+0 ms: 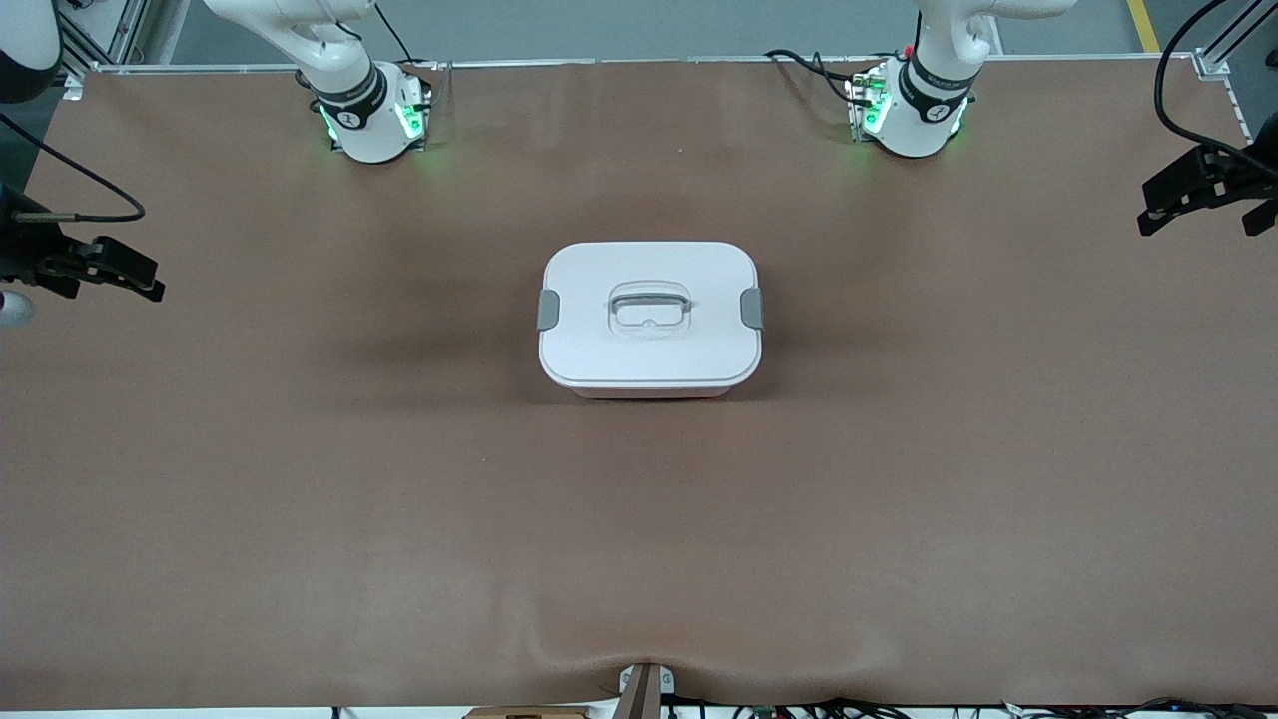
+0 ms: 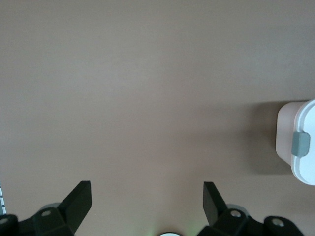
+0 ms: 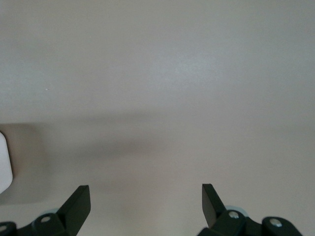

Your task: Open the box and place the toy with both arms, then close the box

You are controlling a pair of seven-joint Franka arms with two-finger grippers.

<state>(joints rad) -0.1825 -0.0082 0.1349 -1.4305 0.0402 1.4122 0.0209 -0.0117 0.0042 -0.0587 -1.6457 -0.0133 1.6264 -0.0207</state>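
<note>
The box stands shut in the middle of the table, its white lid on, a grey clip at each end and the clear handle in its centre. My left gripper hangs open and empty over the table's edge at the left arm's end. In the left wrist view one end of the box shows with its clip. My right gripper hangs open and empty over the right arm's end. In the right wrist view only a sliver of the box shows. The toy is out of view.
The brown table cover is bare around the box. Both arm bases stand along the edge farthest from the front camera. Cables run at the table's corners and along its near edge.
</note>
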